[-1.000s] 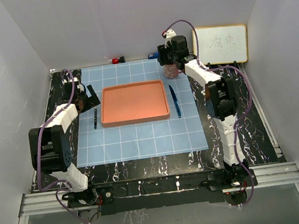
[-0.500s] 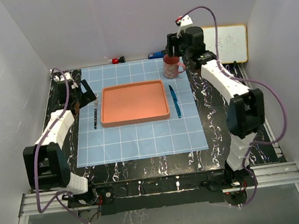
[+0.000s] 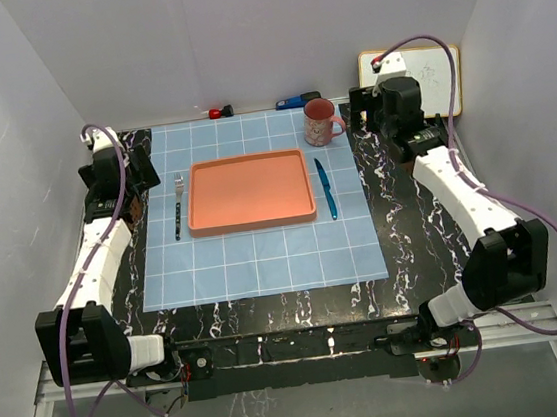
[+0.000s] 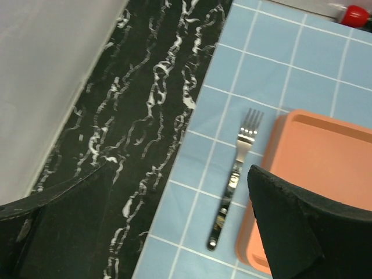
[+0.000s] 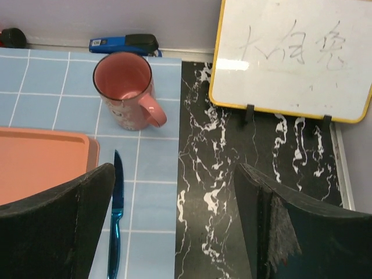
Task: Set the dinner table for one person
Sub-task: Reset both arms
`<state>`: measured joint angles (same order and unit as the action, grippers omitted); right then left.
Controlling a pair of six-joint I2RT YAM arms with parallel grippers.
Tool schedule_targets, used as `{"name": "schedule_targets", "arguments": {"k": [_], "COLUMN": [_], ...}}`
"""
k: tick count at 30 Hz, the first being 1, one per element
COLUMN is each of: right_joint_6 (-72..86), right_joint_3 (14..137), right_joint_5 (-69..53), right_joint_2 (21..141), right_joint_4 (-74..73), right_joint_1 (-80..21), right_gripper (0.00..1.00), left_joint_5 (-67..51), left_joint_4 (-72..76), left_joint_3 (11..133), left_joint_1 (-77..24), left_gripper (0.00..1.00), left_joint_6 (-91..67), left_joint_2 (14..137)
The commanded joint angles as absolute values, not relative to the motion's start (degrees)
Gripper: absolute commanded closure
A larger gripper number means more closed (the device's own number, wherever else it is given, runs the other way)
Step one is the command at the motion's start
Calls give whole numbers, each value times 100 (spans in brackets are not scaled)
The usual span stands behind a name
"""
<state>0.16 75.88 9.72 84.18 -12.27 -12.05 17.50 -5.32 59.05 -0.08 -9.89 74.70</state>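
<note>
The dinner table (image 3: 433,241) is black marble under a light-blue gridded cloth (image 3: 264,260). An orange tray (image 3: 249,191) lies in the cloth's middle. A fork (image 3: 177,208) lies left of the tray and a blue knife (image 3: 327,188) right of it. A pink mug (image 3: 321,121) stands upright at the tray's far right corner. My left gripper (image 3: 127,188) hangs open over the table's left strip; in its wrist view the fork (image 4: 235,174) lies by the right finger. My right gripper (image 3: 369,116) is open and empty, right of the mug (image 5: 125,93), over the cloth's edge (image 5: 174,171).
A small whiteboard (image 3: 415,80) with a yellow frame leans on the back wall at the right. A red object (image 3: 215,112) and a blue-and-black one (image 3: 294,100) lie along the back edge. White walls close in three sides.
My right gripper opened, let go of the mug and drew back to the right. My left arm pulled back left, away from the fork.
</note>
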Motion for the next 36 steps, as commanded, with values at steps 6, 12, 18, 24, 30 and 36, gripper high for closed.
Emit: {"name": "schedule_targets", "arguments": {"k": [6, 12, 18, 24, 30, 36], "right_joint_6": [893, 1293, 1232, 1211, 1083, 1055], "right_joint_3": [6923, 6678, 6453, 6487, 6443, 6361], "right_joint_5": [463, 97, 131, 32, -55, -5], "right_joint_2": [8073, 8255, 8075, 8129, 8037, 7807], "right_joint_4": [-1608, -1585, -1467, -1448, -1464, -1354], "right_joint_1": [-970, -964, -962, -963, -964, -967], "right_gripper": [17, 20, 15, 3, 2, 2], "left_joint_5": [2243, 1292, 968, 929, 751, 706], "left_joint_4": [-760, -1210, -684, -802, -927, -906], "left_joint_3": [6259, 6462, 5971, 5957, 6044, 6013], "left_joint_1": [327, 384, 381, 384, 382, 380], "left_gripper": [1, 1, 1, 1, 1, 1], "left_joint_6": [-475, -1016, -1427, -1607, -1713, -1715], "left_joint_2": [7168, 7563, 7225, 7296, 7521, 7575]}}
